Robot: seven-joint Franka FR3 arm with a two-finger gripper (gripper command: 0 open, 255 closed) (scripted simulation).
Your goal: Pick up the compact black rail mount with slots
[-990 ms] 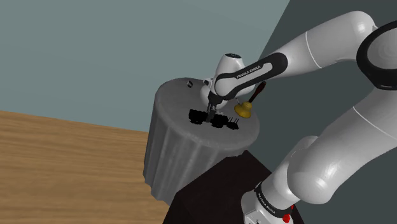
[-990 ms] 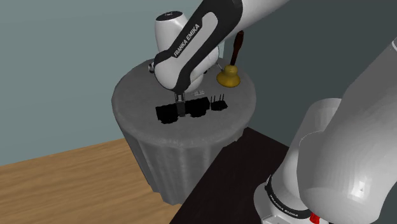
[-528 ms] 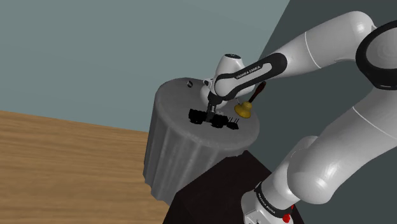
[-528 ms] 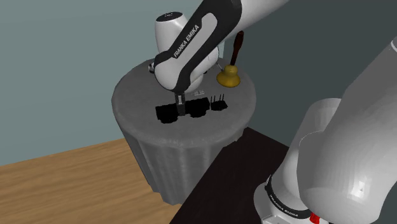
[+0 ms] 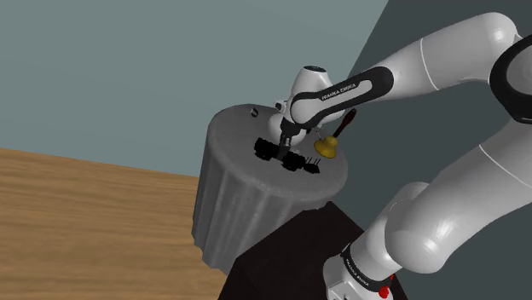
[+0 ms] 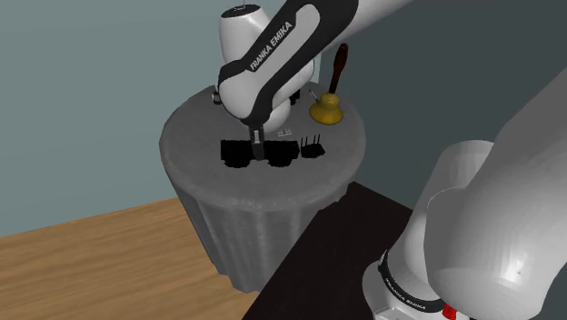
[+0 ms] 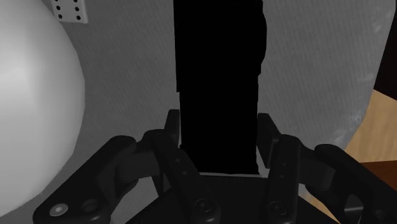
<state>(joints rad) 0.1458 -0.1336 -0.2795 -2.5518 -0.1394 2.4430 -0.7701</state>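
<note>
The black rail mount point(image 5: 268, 149) is a blocky black piece hanging just above the round grey table point(image 5: 228, 135). My gripper point(image 5: 282, 145) comes down on it from above and is shut on it. From the second exterior view the mount point(image 6: 238, 153) sticks out on both sides of the gripper point(image 6: 258, 148). In the wrist view the mount point(image 7: 219, 76) is a tall black slab clasped between both fingers point(image 7: 170, 137), and its far end reaches out over the table top.
A small pronged black piece point(image 6: 313, 148) lies on the table beside the mount. A brass bell with a dark handle point(image 6: 326, 109) stands behind them. A white die point(image 7: 69, 9) and a white rounded thing point(image 7: 32, 95) sit close by. A wooden floor lies below.
The fingers have closed on the mount, and the hand has risen a little, lifting the mount off the table. The other black piece stays where it was.
</note>
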